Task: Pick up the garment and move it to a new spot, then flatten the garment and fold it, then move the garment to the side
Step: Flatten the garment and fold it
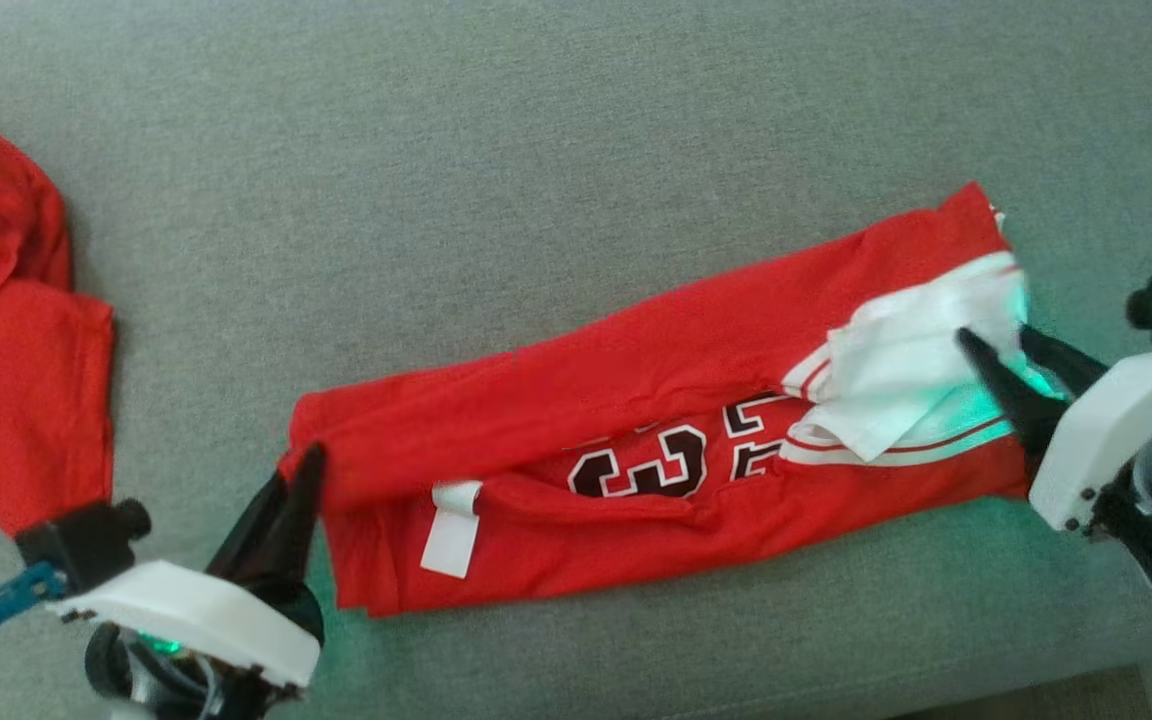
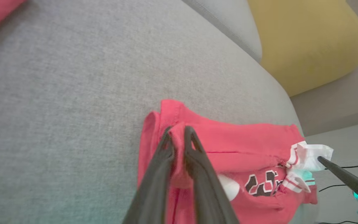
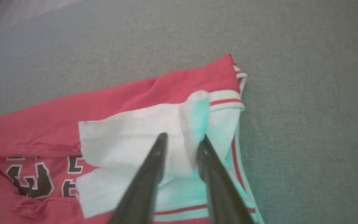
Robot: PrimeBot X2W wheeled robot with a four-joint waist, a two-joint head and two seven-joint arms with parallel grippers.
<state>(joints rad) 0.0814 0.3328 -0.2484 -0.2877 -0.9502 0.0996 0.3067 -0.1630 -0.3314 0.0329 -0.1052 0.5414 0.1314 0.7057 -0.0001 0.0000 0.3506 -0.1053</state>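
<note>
- Grey woven sofa seat (image 1: 536,150): one, flat, w/ a fine, slightly fuzzy weave. It carries everything else.
- Red knit jersey (image 1: 636,400): one, smooth thin cloth, folded lengthwise into a long band. It lies mid-seat, slanting from near-left to far-right. The far long edge is doubled over, the near edge is rumpled, and black numerals (image 1: 641,465) w/ white outlines show in the gap.
- White panel (image 1: 896,380) at the jersey's right end: creased, w/ red-striped trim, tinted green by the gripper's light.
- Second red garment (image 1: 16,350): one, a coarser-looking knit, bunched at the far-left edge of the seat, well apart from the jersey.
- Yellow cushion (image 2: 306,40): one, rounded and matte, beyond the seat's edge in the left wrist view.
- Right gripper (image 1: 994,335): comes in from the right on a white wrist housing, its 2 dark tapered fingers pointing left over the white panel. The fingers are clearly parted and a raised fold of white cloth stands between the tips (image 3: 183,137). Can't tell if they press on it.
- Left gripper (image 1: 298,468): near-left, white housing low, 2 dark fingers angled far-right to the jersey's left end. The fingers are nearly together, pinching a ridge of red cloth between the tips (image 2: 179,132).
- White label tag (image 1: 453,525): one, a small flat rectangle on the jersey's near-left part.
</note>
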